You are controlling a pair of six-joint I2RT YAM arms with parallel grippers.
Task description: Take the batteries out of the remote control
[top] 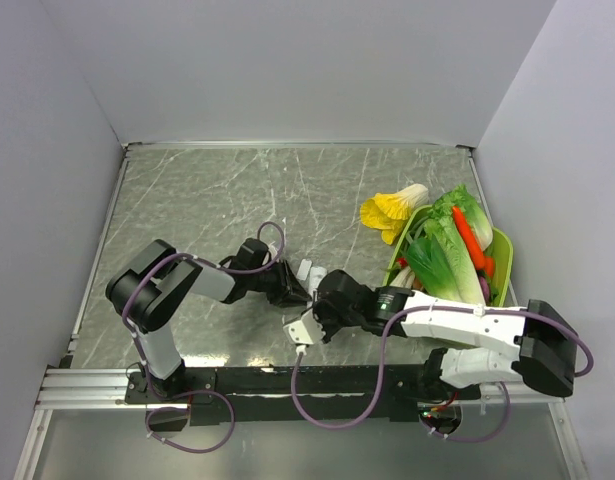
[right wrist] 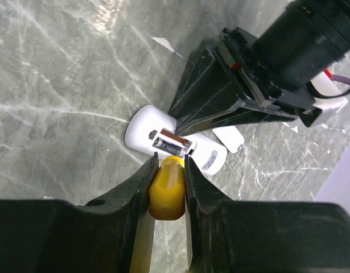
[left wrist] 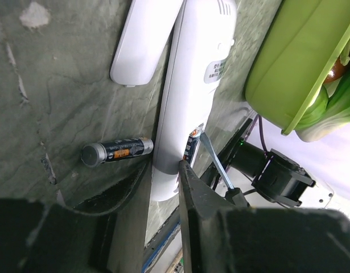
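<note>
The white remote control [left wrist: 192,85] lies on the marble table with its compartment open. One dark battery [right wrist: 170,145] sits in the compartment next to a brown one. Another battery [left wrist: 115,152] lies loose on the table beside the remote. My left gripper [left wrist: 160,182] is shut on the remote's near end; in the top view it [top: 292,285] sits right at the remote [top: 309,270]. My right gripper [right wrist: 169,161] is shut on the yellow tool [right wrist: 168,190]. The tool's thin metal shaft [left wrist: 214,162] points at the seated batteries.
The flat white cover plate [left wrist: 143,40] lies beside the remote's far end. A green basket [top: 502,250] full of vegetables stands at the right. A yellow-white vegetable [top: 387,208] lies just left of it. Walls close the table at the back and both sides.
</note>
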